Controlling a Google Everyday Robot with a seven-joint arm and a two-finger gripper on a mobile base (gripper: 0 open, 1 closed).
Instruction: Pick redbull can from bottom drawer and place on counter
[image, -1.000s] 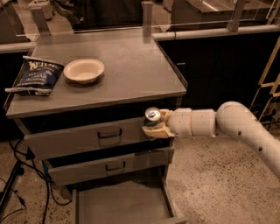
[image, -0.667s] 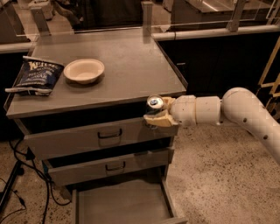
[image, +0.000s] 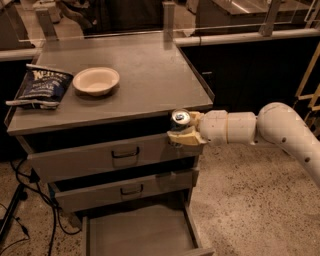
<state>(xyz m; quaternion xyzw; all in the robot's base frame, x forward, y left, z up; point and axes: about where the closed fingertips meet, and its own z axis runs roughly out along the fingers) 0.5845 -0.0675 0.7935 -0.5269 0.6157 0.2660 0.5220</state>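
Observation:
My gripper (image: 181, 131) is shut on the redbull can (image: 180, 119), whose shiny silver top faces up. It holds the can in the air just in front of the counter's front right corner, about level with the counter's edge. The counter (image: 145, 80) is the flat grey top of the drawer cabinet. The bottom drawer (image: 140, 232) is pulled open below, and its bare grey floor shows nothing on it. My white arm reaches in from the right.
A cream bowl (image: 96, 80) and a dark blue chip bag (image: 42, 86) lie on the left part of the counter. Two upper drawers with dark handles (image: 125, 152) are shut. Cables (image: 30, 200) trail on the speckled floor at left.
My gripper has lifted the can a little, from beside the top drawer front up to the level of the counter's edge. The arm has shifted slightly upward with it.

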